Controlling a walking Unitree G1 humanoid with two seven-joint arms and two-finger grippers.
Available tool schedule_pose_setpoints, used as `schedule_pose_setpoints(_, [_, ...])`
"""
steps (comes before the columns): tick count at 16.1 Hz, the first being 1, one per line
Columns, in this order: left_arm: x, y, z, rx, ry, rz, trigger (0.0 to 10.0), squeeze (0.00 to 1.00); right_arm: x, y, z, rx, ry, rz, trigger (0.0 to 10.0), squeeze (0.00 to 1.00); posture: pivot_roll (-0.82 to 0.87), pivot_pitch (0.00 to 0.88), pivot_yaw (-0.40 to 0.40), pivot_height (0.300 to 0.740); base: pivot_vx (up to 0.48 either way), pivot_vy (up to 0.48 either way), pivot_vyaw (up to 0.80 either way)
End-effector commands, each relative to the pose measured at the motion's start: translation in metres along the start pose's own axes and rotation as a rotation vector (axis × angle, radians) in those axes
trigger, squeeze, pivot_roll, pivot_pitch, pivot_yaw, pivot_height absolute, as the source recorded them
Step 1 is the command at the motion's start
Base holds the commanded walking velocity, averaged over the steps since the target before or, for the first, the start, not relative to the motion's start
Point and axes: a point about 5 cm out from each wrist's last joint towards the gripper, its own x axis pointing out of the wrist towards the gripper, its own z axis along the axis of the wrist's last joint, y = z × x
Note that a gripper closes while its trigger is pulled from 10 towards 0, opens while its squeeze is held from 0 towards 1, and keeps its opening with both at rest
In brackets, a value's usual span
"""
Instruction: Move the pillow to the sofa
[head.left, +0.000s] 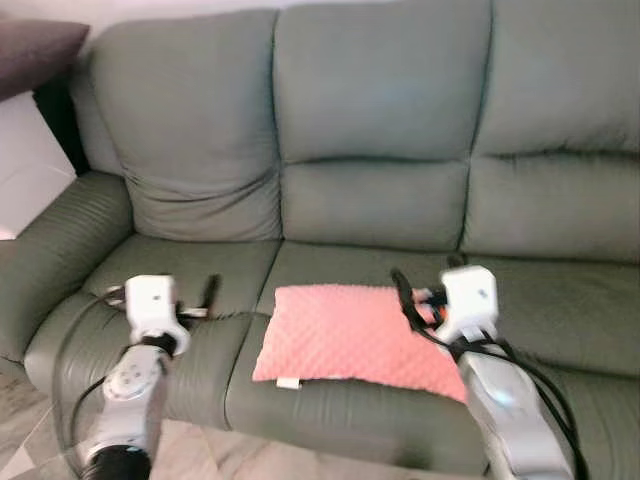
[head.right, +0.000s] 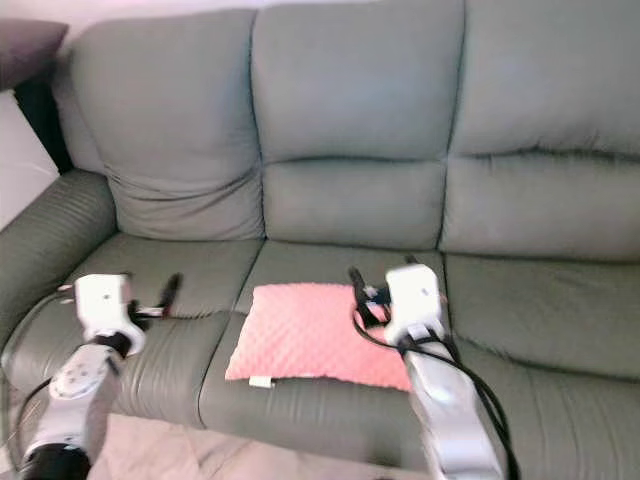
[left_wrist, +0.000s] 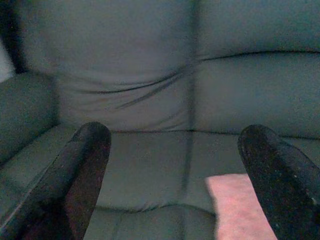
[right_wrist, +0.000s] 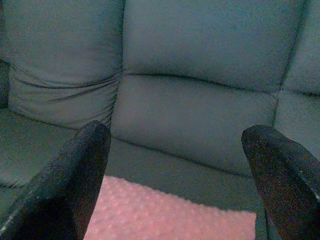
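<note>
Across the whole head view stands a grey-green sofa (head.left: 380, 190), three seats wide, with an armrest (head.left: 50, 250) at 9 o'clock. On its middle seat cushion, at the front edge, lies the pink pillow (head.left: 345, 335), flat, with a small white tag (head.left: 289, 383) at its near 7 o'clock corner. The pillow rests wholly on the sofa, free of both grippers.

The right arm (head.left: 505, 400) rises from 5 o'clock. The right gripper (head.left: 405, 295) hangs over the pillow's 3 o'clock end; whether it touches cannot be told. In the right wrist view its fingers (right_wrist: 75, 180) stand wide apart, released, with the pillow below them.

The left gripper (head.left: 205, 298) sits at 8 o'clock over the left seat cushion, just beside the pillow's 9 o'clock edge. Its fingers (left_wrist: 75, 170) are likewise spread, holding nothing.

A dark cushion (head.left: 35, 50) shows at 10 o'clock, beyond the armrest.
</note>
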Motion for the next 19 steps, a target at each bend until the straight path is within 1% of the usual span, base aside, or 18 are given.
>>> schedule_pose_setpoints(1, [-0.003,0.008,-0.006,0.000,0.052,0.069,10.0,1.00,-0.001,0.002,0.004,0.057,-0.011,0.003,10.0,1.00,-0.24,0.000,0.129,0.740,0.000,0.000,0.00])
schedule_pose_setpoints(2, [-0.002,0.004,-0.008,0.004,0.084,0.095,10.0,0.00,-0.001,0.001,0.004,0.091,-0.006,-0.003,10.0,0.00,-0.24,0.000,0.117,0.740,0.000,0.000,0.00])
schedule_pose_setpoints(3, [-0.003,-0.006,-0.006,-0.019,0.080,0.063,10.0,0.00,0.001,0.004,0.007,0.094,-0.012,0.014,10.0,0.00,-0.24,0.000,0.111,0.740,0.000,0.000,0.00])
schedule_pose_setpoints(5, [-0.001,-0.009,-0.002,-0.034,0.074,0.054,10.0,0.00,0.005,0.003,0.011,0.079,-0.018,0.027,10.0,0.00,-0.23,0.000,0.102,0.740,0.000,0.000,0.00])
schedule_pose_setpoints(6, [0.001,-0.008,0.002,-0.052,0.073,0.047,10.0,0.00,0.007,0.003,0.013,0.067,-0.019,0.035,10.0,0.00,-0.23,0.001,0.096,0.740,0.000,0.000,0.00])
schedule_pose_setpoints(8, [0.001,-0.005,0.006,-0.061,0.072,0.058,10.0,0.00,0.007,0.000,0.011,0.075,-0.006,0.019,10.0,0.00,-0.23,0.010,0.097,0.740,0.000,0.000,0.00])
schedule_pose_setpoints(11, [0.001,-0.008,0.005,-0.064,0.091,0.064,10.0,0.00,0.006,0.000,0.010,0.079,0.002,0.009,10.0,0.00,-0.23,0.024,0.105,0.740,0.000,0.000,0.00])
schedule_pose_setpoints(15, [-0.001,-0.011,0.002,-0.072,0.106,0.059,10.0,0.00,0.006,0.003,0.011,0.072,0.007,0.023,10.0,0.00,-0.23,0.038,0.090,0.740,0.000,0.000,0.00])
schedule_pose_setpoints(17, [-0.004,-0.014,0.000,-0.073,0.114,0.043,10.0,0.00,0.006,0.004,0.012,0.033,0.008,0.041,10.0,0.00,-0.23,0.043,0.086,0.740,0.000,0.000,0.80])
schedule_pose_setpoints(19, [-0.004,-0.015,-0.001,-0.080,0.121,0.026,10.0,0.00,0.005,0.005,0.009,0.034,0.018,0.039,10.0,0.00,-0.23,0.049,0.087,0.740,0.000,0.000,0.80])
